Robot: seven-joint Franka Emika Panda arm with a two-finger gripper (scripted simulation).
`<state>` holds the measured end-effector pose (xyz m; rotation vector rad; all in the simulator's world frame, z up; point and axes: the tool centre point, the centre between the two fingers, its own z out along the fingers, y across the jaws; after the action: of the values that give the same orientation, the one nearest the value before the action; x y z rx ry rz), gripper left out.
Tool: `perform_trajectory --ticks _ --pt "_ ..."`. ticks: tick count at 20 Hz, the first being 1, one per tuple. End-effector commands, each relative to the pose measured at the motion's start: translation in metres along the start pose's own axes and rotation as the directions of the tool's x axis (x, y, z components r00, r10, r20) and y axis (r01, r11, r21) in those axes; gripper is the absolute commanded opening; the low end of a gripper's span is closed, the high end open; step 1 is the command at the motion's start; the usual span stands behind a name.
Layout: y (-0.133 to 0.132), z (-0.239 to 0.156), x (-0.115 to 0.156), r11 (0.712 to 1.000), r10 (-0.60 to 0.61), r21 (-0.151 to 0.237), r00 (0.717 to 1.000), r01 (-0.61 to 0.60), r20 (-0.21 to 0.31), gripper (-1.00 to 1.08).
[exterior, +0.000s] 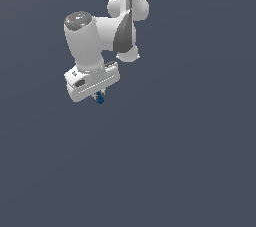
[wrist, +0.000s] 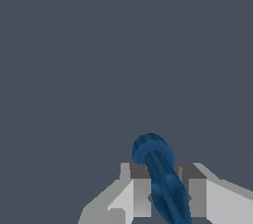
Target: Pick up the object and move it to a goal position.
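One hand pinching object, rounded tip only wrist-visible

Flat, even, dim light fills both renders; the slate background shows no cast shadows. The white arm has soft highlights toward 12 o'clock. Edges look jagged, low-resolution.

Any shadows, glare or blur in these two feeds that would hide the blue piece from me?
Exterior view: flat, even light, no cast shadows or glare; the blue piece is just a few coarse pixels under the claw. Wrist view: no glare, jagged low-resolution edges, the piece large between the fingers.
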<state>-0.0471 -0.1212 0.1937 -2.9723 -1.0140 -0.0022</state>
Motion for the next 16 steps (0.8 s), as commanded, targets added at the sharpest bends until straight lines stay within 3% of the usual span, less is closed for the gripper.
perform_trajectory --ticks 1,16 --pt "0.01 -0.027 -0.006 1.0 0.0 0.001 1.0 0.0 0.0 -1.0" --pt "0.069 -0.174 -0.033 1.0 0.0 0.001 1.0 0.0 0.0 -1.0"
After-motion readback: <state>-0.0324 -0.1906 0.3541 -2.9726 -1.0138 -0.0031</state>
